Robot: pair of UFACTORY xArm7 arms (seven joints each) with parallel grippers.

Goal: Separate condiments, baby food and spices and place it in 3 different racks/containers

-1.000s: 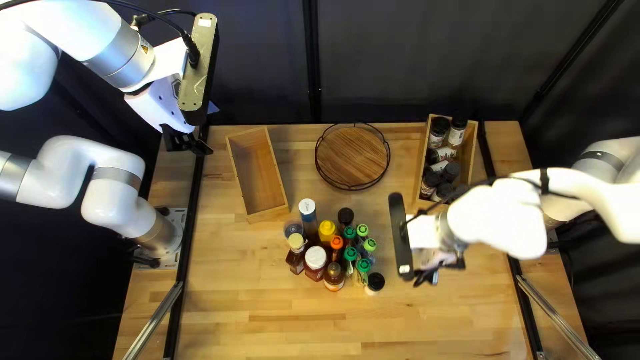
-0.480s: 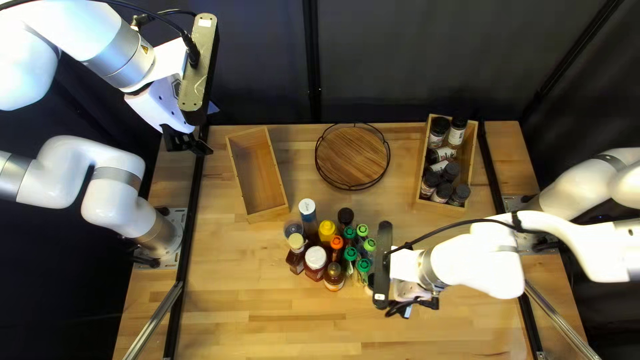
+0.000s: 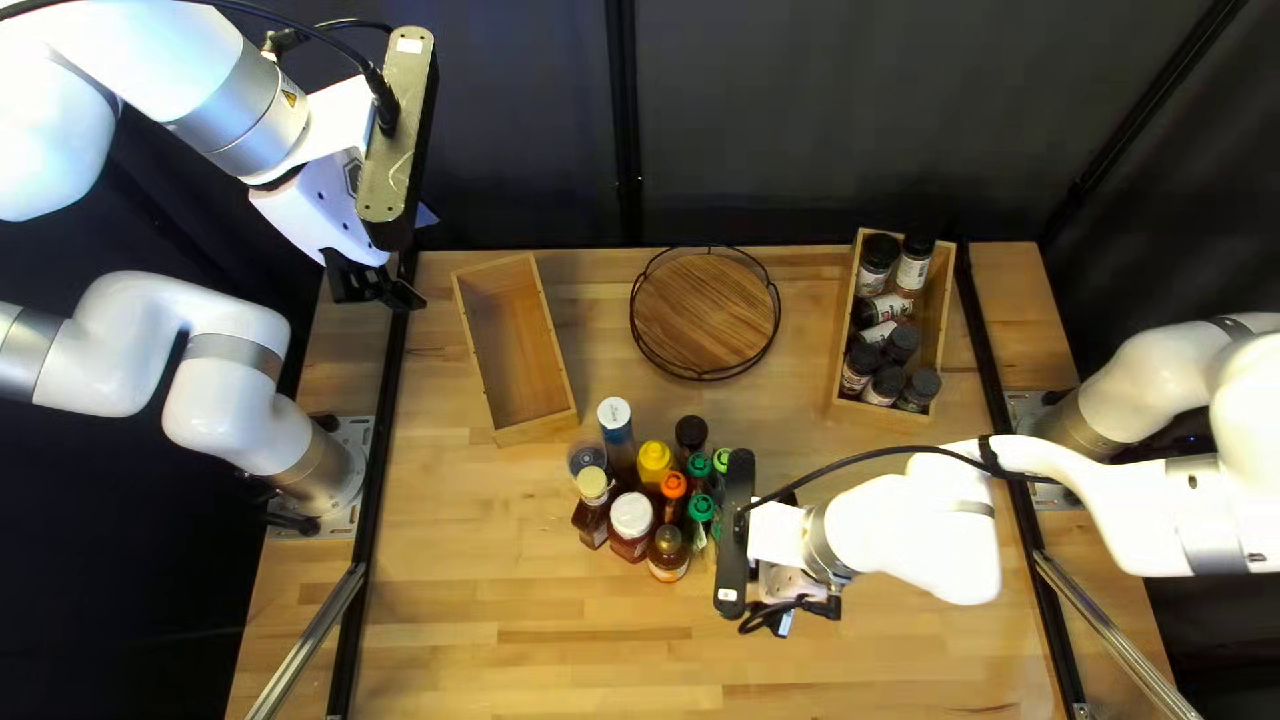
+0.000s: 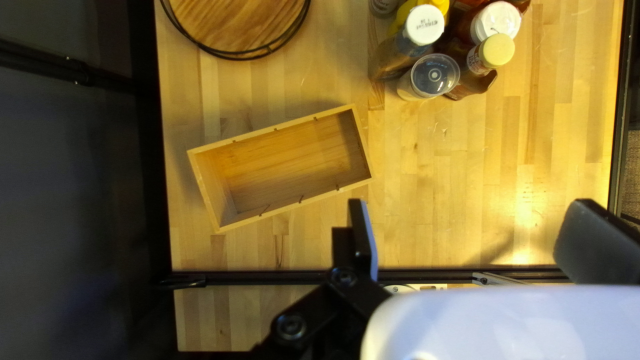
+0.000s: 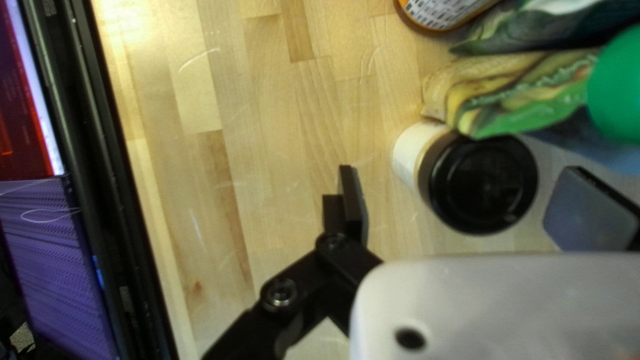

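spice jars [image 3: 920, 390] stored in right wooden box [image 3: 880, 415] | bottles [image 3: 631, 518], pouches [image 5: 520, 100] grouped outside boxes | left claw [image 3: 387, 302] spread open | right claw [image 3: 822, 608] spread open, black-lidded jar [image 5: 480, 183] framed between fingers

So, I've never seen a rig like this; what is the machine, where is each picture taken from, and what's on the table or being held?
Two white robot arms stand at a wooden table. The top view looks down from above its near edge; each wrist view looks along that arm's gripping part. Mid-table is a cluster of bottles and pouches. Beyond it are a wooden box, a round rack and a second box holding dark-capped jars. The left end effector and right end effector are open, holding nothing. A black-lidded jar sits ahead of the right one, ungripped.
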